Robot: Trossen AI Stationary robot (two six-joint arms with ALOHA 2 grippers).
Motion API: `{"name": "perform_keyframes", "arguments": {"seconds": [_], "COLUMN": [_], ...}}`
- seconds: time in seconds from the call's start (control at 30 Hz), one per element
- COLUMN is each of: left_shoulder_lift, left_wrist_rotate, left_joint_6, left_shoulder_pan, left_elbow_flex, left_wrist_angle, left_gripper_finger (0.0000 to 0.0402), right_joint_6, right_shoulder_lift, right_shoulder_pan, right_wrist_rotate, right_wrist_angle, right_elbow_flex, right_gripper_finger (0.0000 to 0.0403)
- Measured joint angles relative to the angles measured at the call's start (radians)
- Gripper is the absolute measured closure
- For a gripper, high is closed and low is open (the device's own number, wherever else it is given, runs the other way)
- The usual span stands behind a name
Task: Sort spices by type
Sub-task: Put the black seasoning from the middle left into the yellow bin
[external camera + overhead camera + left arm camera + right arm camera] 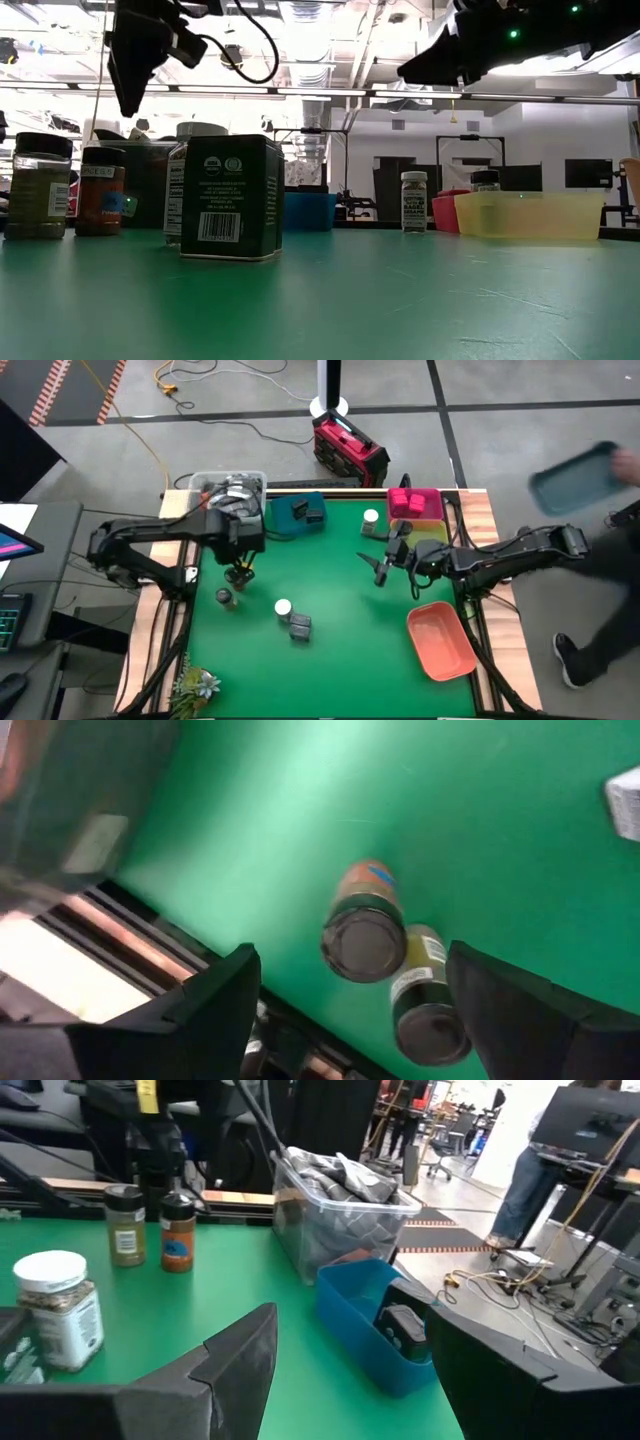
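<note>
My left gripper (240, 567) (350, 952) is open and hovers over two dark-lidded round jars near the table's left edge: an orange-labelled one (360, 935) (100, 190) and a green-filled one (425, 1010) (40, 185). Both stand upright on their bases, untouched. A white-capped jar (283, 607) (55, 1310) and a dark grey tin (299, 625) (232, 197) stand mid-table. Another white-capped jar (371, 520) (413, 200) stands beside the yellow tray (428, 532). Magenta boxes (404, 500) sit in the pink tray. My right gripper (382, 570) (350, 1315) is open above the table's middle right.
A teal tray (297, 513) (380, 1320) holding dark tins sits at the far edge beside a clear tub (232, 488) of grey clutter. A salmon tray (440, 640) lies near right. A person (600, 590) stands at the right with another teal tray (575, 475).
</note>
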Motion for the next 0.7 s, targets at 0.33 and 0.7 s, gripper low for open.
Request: {"name": "perform_keyframes", "arguments": {"seconds": [0.33,0.7], "left_shoulder_lift": [-0.085,-0.103], "left_wrist_rotate": [-0.004,0.082], "left_joint_6": [-0.033,-0.019], "left_shoulder_pan": [-0.027,-0.018], "left_elbow_flex": [-0.157,-0.31], "left_wrist_angle": [0.091,0.251], "left_gripper_finger": [0.0095,0.0095], "right_joint_6": [0.031,0.042], "right_shoulder_lift": [0.0,0.0], "right_shoulder_pan": [0.016,0.016], "right_wrist_rotate": [0.0,0.0], "right_wrist_angle": [-0.004,-0.004], "right_elbow_flex": [0.0,0.0], "right_gripper_finger": [0.0119,0.0119]}}
